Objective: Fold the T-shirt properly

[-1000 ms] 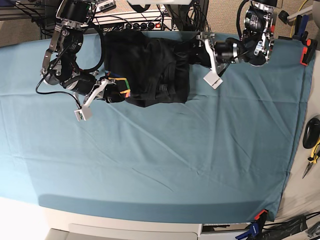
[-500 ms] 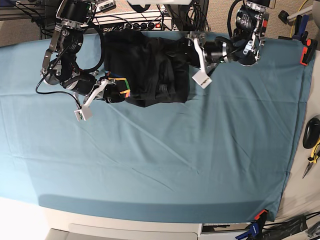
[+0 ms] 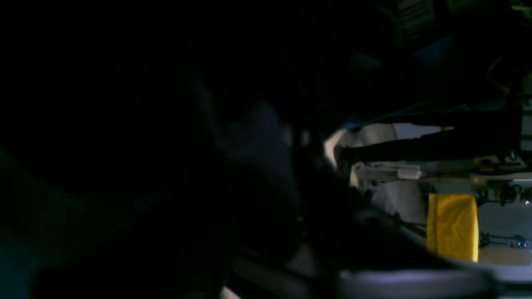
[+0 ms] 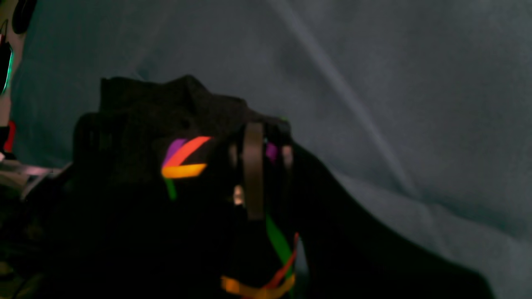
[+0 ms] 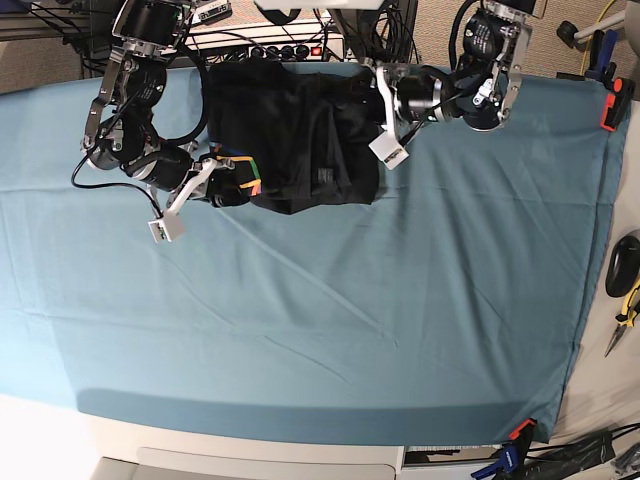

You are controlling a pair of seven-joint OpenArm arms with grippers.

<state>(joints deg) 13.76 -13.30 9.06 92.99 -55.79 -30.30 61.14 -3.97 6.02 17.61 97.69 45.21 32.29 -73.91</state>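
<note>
Right fingers clamped on T-shirt (image 5: 290,140), left gripper (image 5: 372,110) still closing, newly shifted inward onto fabric.

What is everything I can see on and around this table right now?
T-shirt: one, black with rainbow neck trim, bunched at the table's far edge.
Table cloth: one, teal, covering the table.
Power strip: one, white, behind the far edge.
Pliers: one, yellow-handled, off the cloth's side edge.
Clamps: two seen, orange, at cloth corners.
Left tool: one, at the shirt's edge; grip unclear.
Right tool: one, shut on the T-shirt by the trim.
</note>
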